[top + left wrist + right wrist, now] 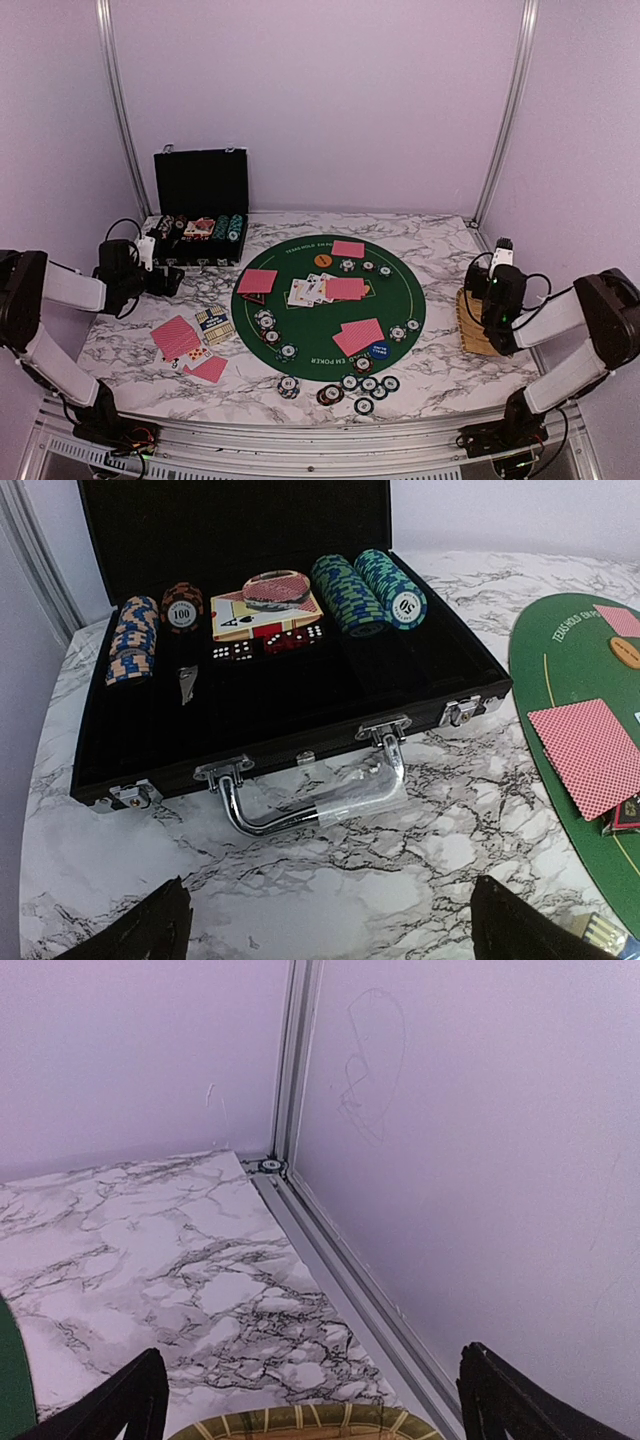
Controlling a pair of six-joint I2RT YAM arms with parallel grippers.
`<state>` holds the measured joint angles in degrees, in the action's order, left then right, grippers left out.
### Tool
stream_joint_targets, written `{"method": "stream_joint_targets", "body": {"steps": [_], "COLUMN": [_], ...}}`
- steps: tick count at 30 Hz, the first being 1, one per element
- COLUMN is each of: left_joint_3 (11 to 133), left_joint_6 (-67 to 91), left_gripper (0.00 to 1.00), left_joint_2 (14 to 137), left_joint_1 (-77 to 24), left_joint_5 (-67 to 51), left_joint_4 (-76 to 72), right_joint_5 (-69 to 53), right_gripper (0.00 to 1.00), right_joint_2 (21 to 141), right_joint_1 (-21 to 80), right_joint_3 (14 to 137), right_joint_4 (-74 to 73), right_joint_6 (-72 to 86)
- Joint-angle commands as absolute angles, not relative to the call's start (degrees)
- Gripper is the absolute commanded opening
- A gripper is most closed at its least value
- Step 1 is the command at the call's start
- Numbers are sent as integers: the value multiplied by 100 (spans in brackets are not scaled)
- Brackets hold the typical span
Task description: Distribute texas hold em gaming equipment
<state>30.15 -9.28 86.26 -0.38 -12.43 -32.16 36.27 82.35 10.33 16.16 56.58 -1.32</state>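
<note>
Soft, even light fills the scene. Shadows on the marble table (450, 370) are faint, and the far wall (320, 100) looks washed out. The black case (300, 695) stays dark inside, its handle (330, 805) glints, and the red card (590, 755) at right is sharp.

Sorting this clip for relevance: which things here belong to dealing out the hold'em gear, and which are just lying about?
Belongs to the job:
poker chips, red-backed cards, orange button, blue button, triangular marker, black chip case, green mat

Just lying about:
wicker basket
</note>
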Motion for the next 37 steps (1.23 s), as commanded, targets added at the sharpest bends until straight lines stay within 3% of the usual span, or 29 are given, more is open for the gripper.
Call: {"method": "stream_joint_targets", "body": {"steps": [1,9,15,18,37], "left_joint_3": [2684,2143,1874,1415,1512], "left_joint_6": [-571,-317,-111,172,167], "left_gripper": [99,99,99,99,99], "left_joint_2": [8738,8576,8568,8852,8764], "left_joint_1": [-42,132,132,139,132], "left_joint_5": [-1365,-816,-323,241,282], "left_joint_4": [-4821,-5691,-6188,-7384,-7024], "right_joint_5": [3300,1435,1280,1151,1145], "right_gripper": [99,99,99,99,99], "right_joint_2": [8685,9335,9175,9184,9185], "right_joint_1": [916,739,371,264,267], "right_joint_3": [1211,791,1351,1398,1383], "right_joint_4": [7836,9230,7794,7796,7832], "right_joint_6": [-552,-1016,-513,-448,-474]}}
